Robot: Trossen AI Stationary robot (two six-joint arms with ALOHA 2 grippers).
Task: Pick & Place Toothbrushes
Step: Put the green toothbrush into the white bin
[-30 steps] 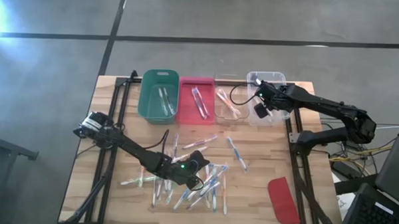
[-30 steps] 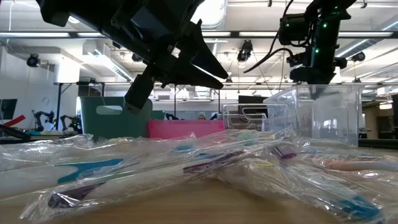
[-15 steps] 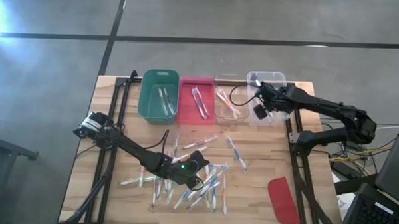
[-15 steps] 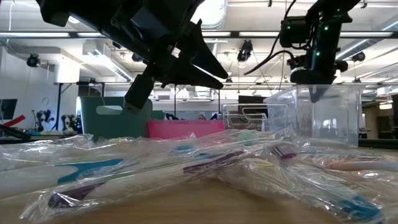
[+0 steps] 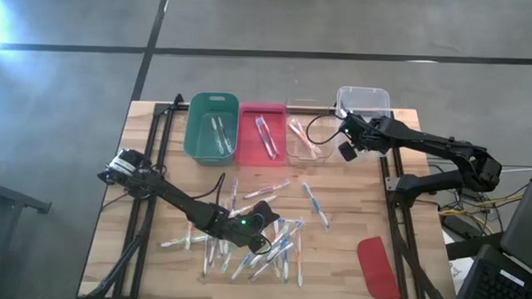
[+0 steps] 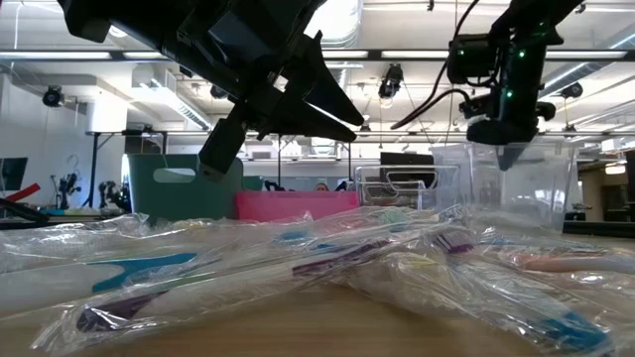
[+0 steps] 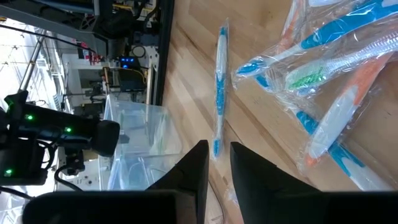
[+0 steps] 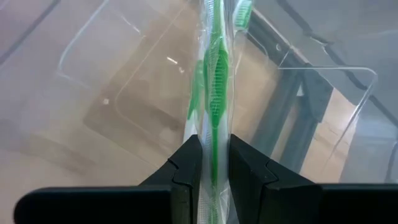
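Observation:
Wrapped toothbrushes lie in a loose pile (image 5: 263, 243) on the near middle of the table, and one (image 5: 315, 205) lies apart to the right. My left gripper (image 5: 270, 206) hovers over the pile, fingers a little apart with nothing between them (image 7: 217, 165). At the far right, my right gripper (image 5: 346, 127) is shut on a green toothbrush (image 8: 214, 74) over a clear bin (image 5: 363, 101). The green bin (image 5: 213, 128), pink bin (image 5: 262, 132) and a second clear bin (image 5: 306, 138) each hold toothbrushes. My right gripper pinches the green toothbrush's wrapped handle (image 8: 215, 146) between its two fingers. The toothbrush lies along the fingers and sticks out ahead of them, slanting down toward the clear bin (image 8: 143, 87). It is clear of the table; whether its far end touches the bin cannot be told.
A flat red lid (image 5: 377, 267) lies at the near right corner. Dark frame rails run along the table's left (image 5: 155, 163) and right (image 5: 391, 185) sides. Bare wood (image 5: 357, 201) shows between the bins and the lid.
The clear bin under my right gripper has shifted toward the table's far edge and a little to the right; its far part now shows past that edge. What moved it does not show. The green toothbrush stays in my right gripper.

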